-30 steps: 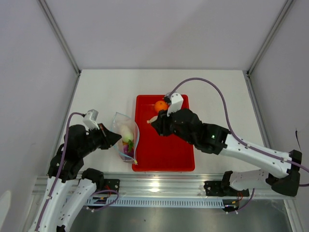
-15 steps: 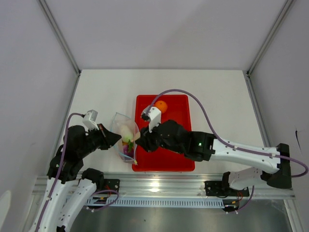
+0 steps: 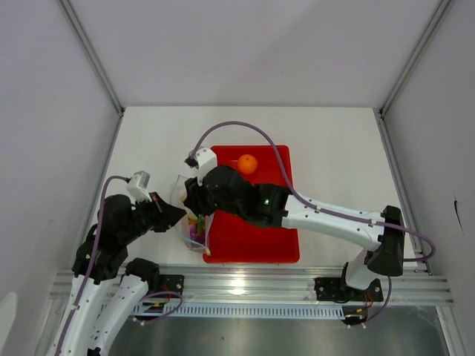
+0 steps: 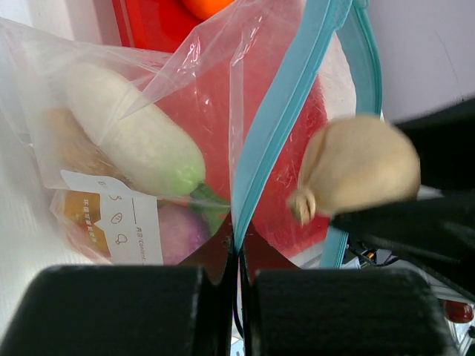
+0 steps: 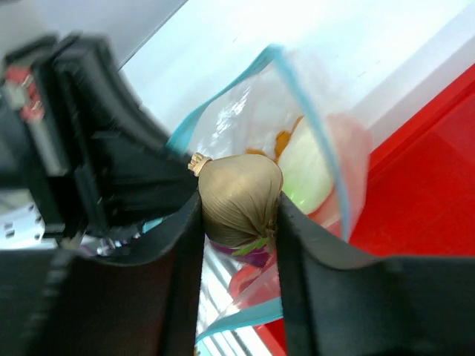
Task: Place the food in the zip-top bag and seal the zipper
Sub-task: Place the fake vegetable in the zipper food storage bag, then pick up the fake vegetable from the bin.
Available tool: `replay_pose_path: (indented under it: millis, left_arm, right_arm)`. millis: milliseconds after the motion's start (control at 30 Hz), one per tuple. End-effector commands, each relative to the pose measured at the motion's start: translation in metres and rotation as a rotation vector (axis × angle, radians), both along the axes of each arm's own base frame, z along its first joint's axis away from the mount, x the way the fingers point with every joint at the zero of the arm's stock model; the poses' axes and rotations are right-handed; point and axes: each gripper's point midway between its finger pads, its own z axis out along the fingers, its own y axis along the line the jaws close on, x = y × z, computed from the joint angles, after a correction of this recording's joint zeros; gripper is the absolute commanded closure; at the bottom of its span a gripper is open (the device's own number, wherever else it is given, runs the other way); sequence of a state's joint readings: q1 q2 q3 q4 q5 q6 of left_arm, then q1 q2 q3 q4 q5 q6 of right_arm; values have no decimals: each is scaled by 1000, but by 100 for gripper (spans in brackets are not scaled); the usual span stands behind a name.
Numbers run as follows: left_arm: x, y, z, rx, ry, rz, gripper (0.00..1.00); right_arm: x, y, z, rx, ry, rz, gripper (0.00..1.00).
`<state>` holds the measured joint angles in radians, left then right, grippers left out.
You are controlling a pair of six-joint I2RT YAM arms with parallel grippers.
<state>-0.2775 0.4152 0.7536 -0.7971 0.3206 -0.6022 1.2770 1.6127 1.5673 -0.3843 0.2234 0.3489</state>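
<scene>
Holding garlic (image 5: 241, 199) clamped in right fingers (image 5: 177, 256) over zip-top bag (image 4: 200, 59) for drop; left fingers (image 4: 119, 311) pinch zipper (image 4: 278, 126) so mouth gapes.

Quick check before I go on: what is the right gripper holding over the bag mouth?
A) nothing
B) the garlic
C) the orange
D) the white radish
B: the right wrist view shows the garlic clamped between the fingers of the right gripper above the open zip-top bag. The orange sits on the red tray, and the white radish lies inside the bag.
</scene>
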Motion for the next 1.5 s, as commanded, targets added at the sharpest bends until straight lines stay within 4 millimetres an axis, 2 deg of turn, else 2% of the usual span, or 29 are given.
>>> replay_pose_path:
  millis: [0, 33, 100, 200, 233, 367, 500, 633, 700, 733, 833, 933, 967, 1033, 1067, 1167, 1200, 1267, 1300, 1367, 1400, 1433, 1467]
  left_arm:
    - [0, -1, 4, -8, -7, -2, 99]
    - [0, -1, 3, -8, -6, -4, 99]
    - [1, -3, 4, -10, -4, -11, 99]
    - [1, -2, 4, -7, -4, -11, 100]
    - [1, -2, 4, -7, -6, -10, 99]
    - [2, -2, 5, -6, -8, -10, 100]
    - [2, -2, 7, -2, -12, -11, 99]
    - [3, -2, 8, -1, -15, -13, 99]
    - [3, -3, 8, 0, -13, -15, 99]
    - [4, -3, 9, -1, -16, -14, 99]
    - [4, -4, 12, -6, -22, -20, 99]
    - [4, -7, 18, -18, -29, -34, 99]
    - [4, -6, 18, -16, -26, -30, 100]
    - [4, -4, 19, -14, -33, -22, 99]
    - [3, -3, 18, -11, -35, -16, 99]
    - [2, -4, 13, -16, -22, -19, 100]
    - [2, -5, 12, -19, -19, -24, 99]
    - [1, -6, 12, -21, -17, -26, 99]
    - [0, -5, 11, -20, -14, -25, 99]
    - [-1, -4, 12, -19, -19, -24, 99]
    - [-1, -4, 13, -19, -24, -20, 99]
    - [-2, -3, 13, -17, -25, -19, 99]
    - [-2, -3, 12, -15, -21, -18, 99]
  right_arm:
    - [19, 1, 14, 22, 6, -49, 57]
    - [21, 1, 13, 17, 3, -48, 46]
    - [28, 3, 6, -11, -2, -53, 38]
    - [33, 3, 9, -15, -15, -62, 27]
    - [34, 4, 10, -14, -19, -63, 21]
    - [35, 2, 24, 7, -47, -63, 19]
    - [34, -7, 45, 49, -71, -67, 19]
    - [31, -30, 76, 103, -118, -99, 19]
    - [32, -52, 94, 141, -151, -146, 19]
    - [33, -67, 109, 171, -175, -170, 19]
    - [47, -95, 105, 151, -200, -260, 20]
    - [69, -126, 90, 115, -181, -372, 20]
    - [82, -141, 79, 95, -168, -420, 20]
    - [94, -152, 67, 96, -139, -452, 21]
    - [110, -166, 53, 94, -118, -504, 21]
    - [131, -174, 27, 81, -67, -529, 21]
    - [147, -179, 5, 41, -39, -569, 21]
    - [164, -183, -17, -12, -14, -613, 21]
    - [179, -184, -41, -61, 14, -643, 21]
    - [196, -184, -62, -105, 33, -676, 22]
    - [210, -186, -96, -169, 78, -707, 23]
    - [220, -184, -100, -176, 91, -724, 24]
    - [225, -181, -116, -212, 125, -724, 24]
